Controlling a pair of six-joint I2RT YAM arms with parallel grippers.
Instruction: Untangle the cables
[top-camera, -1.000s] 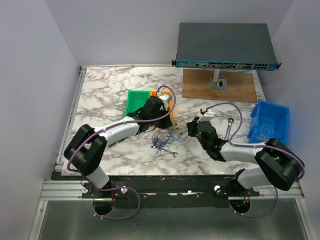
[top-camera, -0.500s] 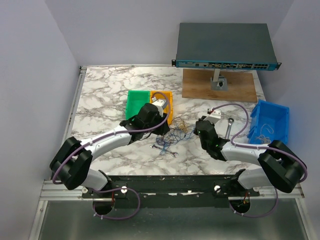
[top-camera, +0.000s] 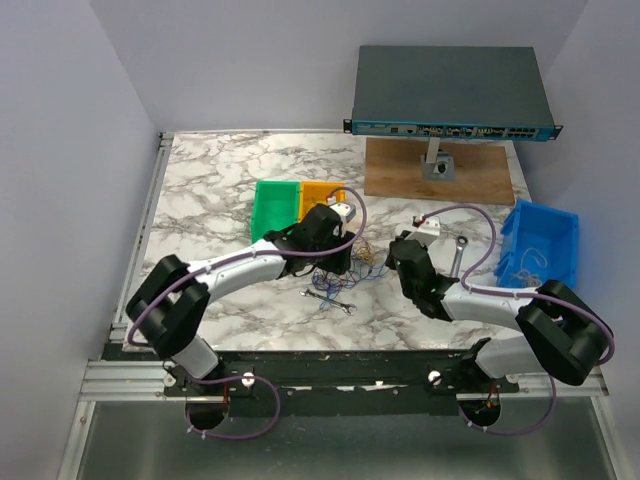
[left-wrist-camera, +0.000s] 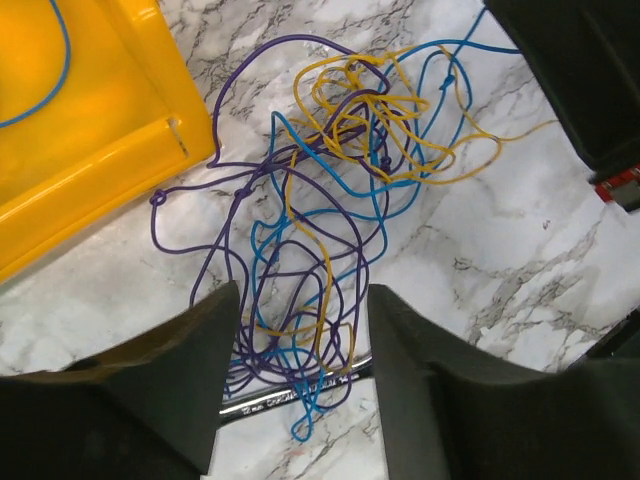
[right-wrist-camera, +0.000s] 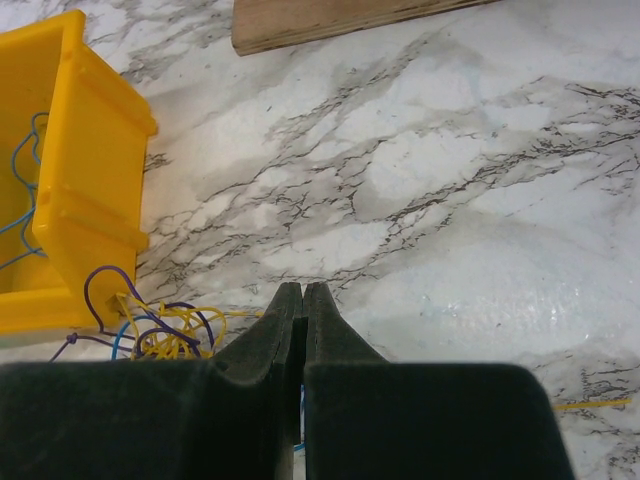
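Marble bench (left-wrist-camera: 520, 250); yellow bin (left-wrist-camera: 90, 130) cut off at frame edge. cables (left-wrist-camera: 330, 170): purple/blue/yellow tangle on bench just beside bin, lower loops visible between fingers of left hand (left-wrist-camera: 300, 295), which is spread, straddling tangle, pinching nothing. right hand (right-wrist-camera: 303, 292) pressed together, blue cable held between fingers. wrench (left-wrist-camera: 280, 400) partly covered.

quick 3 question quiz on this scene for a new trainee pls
1. True or false: the right gripper is shut.
2. Which colours are the cables? A blue, purple, yellow; B green, white; C red only.
3. Which steel tool lies partly under them?
Key: 1 true; 2 A; 3 the wrench.
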